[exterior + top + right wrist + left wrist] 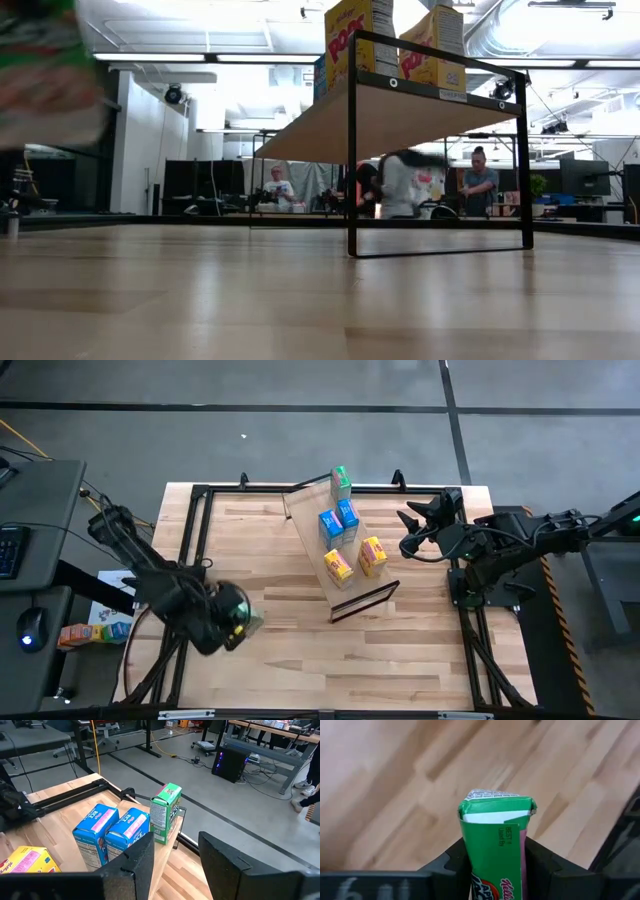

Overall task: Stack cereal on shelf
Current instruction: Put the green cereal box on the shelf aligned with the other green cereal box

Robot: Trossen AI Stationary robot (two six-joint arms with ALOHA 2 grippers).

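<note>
My left gripper is over the table's near left part, shut on a green cereal box, which shows blurred at the low view's upper left. The shelf is a tilted light-wood board with a dark frame at its near end. On it stand another green box, two blue boxes and two yellow boxes. My right gripper hangs open just right of the shelf, touching nothing. My left gripper pinches the green box between its two fingers, one on each long side wall. The box's folded end flap sticks out past the fingertips. The box is lifted clear of the table.
A black metal frame runs along the table's edges. In the right wrist view the open fingers face the shelf's green box and blue boxes. Bare tabletop lies near the shelf. People stand in the room behind.
</note>
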